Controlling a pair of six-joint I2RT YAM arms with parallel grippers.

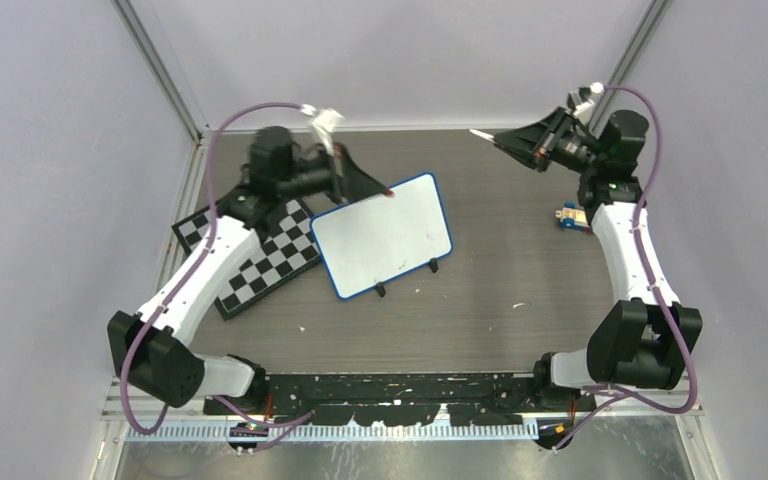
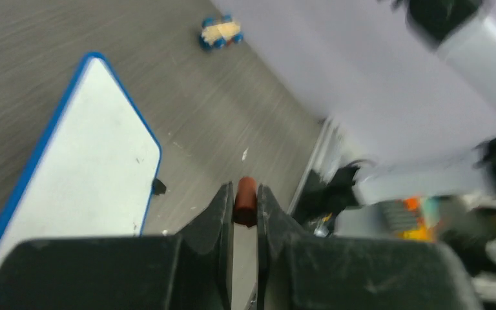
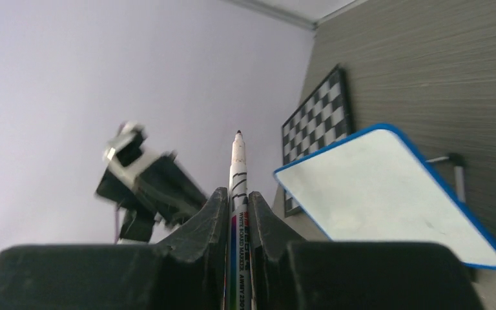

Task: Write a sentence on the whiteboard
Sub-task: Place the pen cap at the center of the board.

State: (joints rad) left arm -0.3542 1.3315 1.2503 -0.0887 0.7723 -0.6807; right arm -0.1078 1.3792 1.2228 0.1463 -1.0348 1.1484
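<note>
The left jaws are pinching shut on a small brownish-red cap (image 2: 246, 203), while the right jaws are clamping just as tightly round the barrel of a marker (image 3: 237, 161), its bare tip pointing out toward the left arm, well apart from the board. The whiteboard (image 1: 385, 235) is lying askew near the middle of the worktop (image 1: 520, 290), just beside the chessboard (image 1: 260, 262) (the left jaws are sitting close by its far edge). Its face is looking blank apart from a few faint specks, as far as the glare lets me tell. So the sentence is not yet begun: the pen is uncapped, and the writing step is only opening. The next move is calling for the left arm to come down by the board's near right corner and open its jaws, while the right arm waits with the pen.
</note>
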